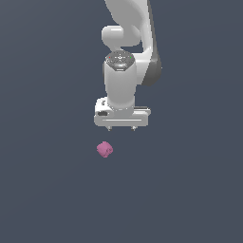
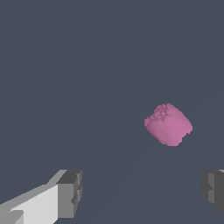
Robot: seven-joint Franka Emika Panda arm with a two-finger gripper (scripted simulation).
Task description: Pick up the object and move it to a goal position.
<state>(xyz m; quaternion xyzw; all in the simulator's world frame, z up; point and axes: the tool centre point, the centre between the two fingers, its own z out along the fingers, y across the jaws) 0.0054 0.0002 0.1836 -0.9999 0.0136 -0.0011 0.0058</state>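
Pink and lumpy, the object sits alone on the dark grey surface, far from any edge we can see. White tool hangs above it, open wide and holding nothing. The object lies a bit toward the exterior view's left of the tool, so the tool should probably slide that way, then go down.

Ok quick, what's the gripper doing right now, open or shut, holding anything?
Gripper: open and empty, fingers spread wide, with the pink block lying free, not between them.
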